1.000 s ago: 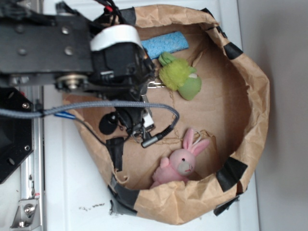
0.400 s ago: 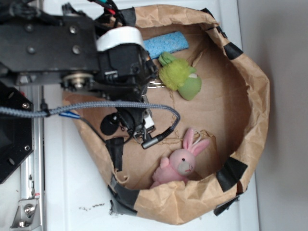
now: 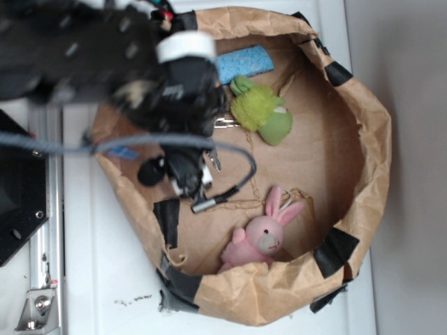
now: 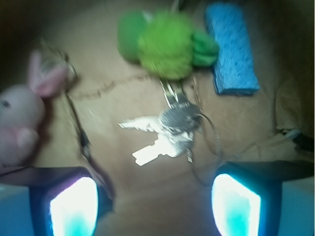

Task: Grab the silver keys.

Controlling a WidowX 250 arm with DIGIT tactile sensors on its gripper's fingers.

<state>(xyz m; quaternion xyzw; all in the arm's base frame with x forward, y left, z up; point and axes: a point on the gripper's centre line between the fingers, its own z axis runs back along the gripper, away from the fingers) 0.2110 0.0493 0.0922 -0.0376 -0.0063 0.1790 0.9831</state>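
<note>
The silver keys (image 4: 167, 128) lie fanned out flat on the brown paper floor, on a thin wire ring, just below the green plush toy (image 4: 167, 44). My gripper (image 4: 155, 201) hovers above them, open, with the keys lying ahead of the gap and nothing between the glowing fingers (image 4: 74, 209). In the exterior view only a bit of the keys (image 3: 225, 124) shows beside the green plush (image 3: 260, 112); the blurred black arm and the gripper (image 3: 187, 173) cover the rest.
Everything sits inside a crumpled paper bag with a raised rim (image 3: 374, 139). A blue sponge (image 4: 231, 49) lies next to the green plush. A pink bunny (image 4: 19, 118) lies at the left of the wrist view, by the bag's near wall (image 3: 262, 234). A grey cable (image 3: 230, 185) loops off the arm.
The arm is in motion and now blurred in the exterior view. Its gripper end has shifted slightly left. The keys and toys have stayed in place.
</note>
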